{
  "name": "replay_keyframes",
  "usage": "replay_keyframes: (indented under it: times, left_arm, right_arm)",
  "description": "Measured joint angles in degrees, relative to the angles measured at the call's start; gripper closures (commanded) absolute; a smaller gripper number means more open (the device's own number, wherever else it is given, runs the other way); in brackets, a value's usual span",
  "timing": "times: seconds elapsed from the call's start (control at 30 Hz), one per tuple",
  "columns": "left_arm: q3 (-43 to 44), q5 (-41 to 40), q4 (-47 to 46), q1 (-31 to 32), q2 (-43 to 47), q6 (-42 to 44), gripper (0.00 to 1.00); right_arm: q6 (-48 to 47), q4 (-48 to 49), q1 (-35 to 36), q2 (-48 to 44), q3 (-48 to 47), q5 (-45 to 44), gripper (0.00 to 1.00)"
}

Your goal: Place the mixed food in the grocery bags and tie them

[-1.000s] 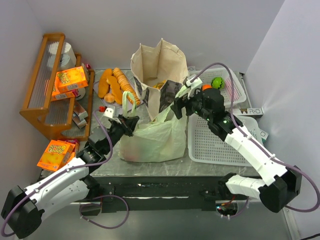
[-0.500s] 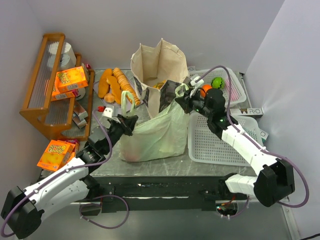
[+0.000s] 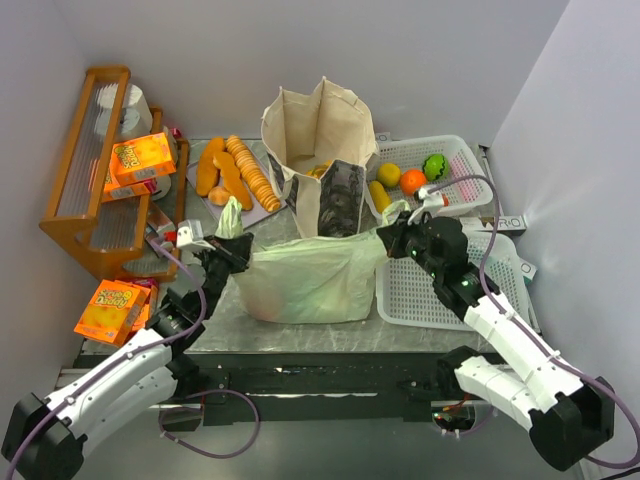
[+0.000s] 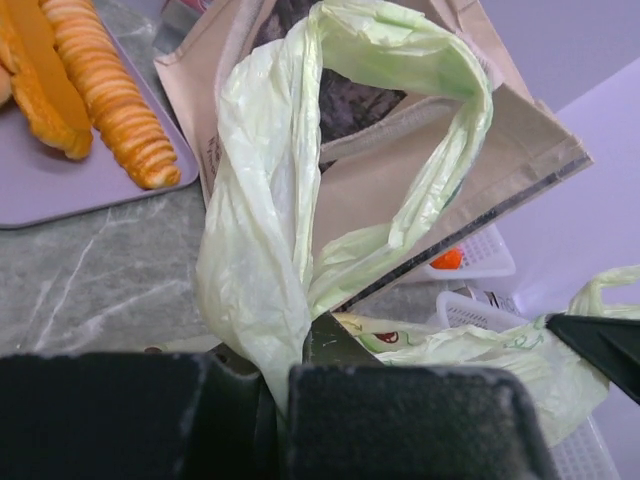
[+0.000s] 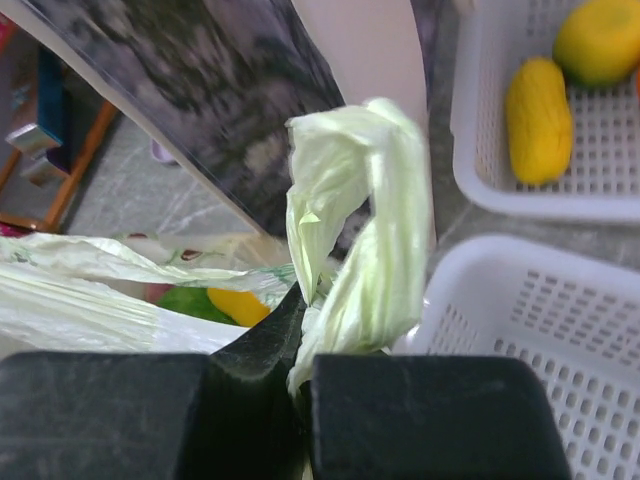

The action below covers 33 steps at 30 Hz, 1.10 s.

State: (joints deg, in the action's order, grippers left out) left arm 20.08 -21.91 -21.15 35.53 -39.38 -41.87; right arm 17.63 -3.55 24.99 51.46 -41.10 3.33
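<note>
Pulled apart since before: we list both jaws pinched shut on pale-green bag handles; grey marbled worktop, white walls.

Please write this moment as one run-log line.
left tool: shut on left handle | right tool: shut on right handle | green bag: stretched between, handles untied

Top view overhead; wrist views close; all share bag

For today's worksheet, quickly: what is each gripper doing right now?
Left gripper: shut on a loop handle of the thin pale-green plastic bag.
Right gripper: shut on the bag's other loop handle.
</note>
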Motion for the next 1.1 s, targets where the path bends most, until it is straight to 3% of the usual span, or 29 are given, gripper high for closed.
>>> replay_keyframes:
  times: [0.3, 0.6, 0.83, 1.1]
  left_arm:
    - [-1.9, 10.0, -9.1, -1.6, -3.2, 7.1, 0.99]
    - [10.5, 31.5, -13.0, -2.0, -17.5, 15.2, 0.99]
    - [20.0, 48.0, -10.1, -2.0, -30.8, 16.5, 0.99]
    - [25.8, 58.6, -1.2, -2.0, -36.7, 19.5, 0.99]
  right_arm:
    - [-5.9, 1.2, 2.1, -4.7, 4.4, 2.2, 1.00]
    - [-14.4, 7.5, 11.6, -2.6, 1.3, 6.1, 0.98]
    - [-18.6, 9.3, 16.0, 2.7, -1.2, 10.1, 0.97]
    - [-23.4, 4.2, 16.5, 6.1, -6.8, 13.8, 0.96]
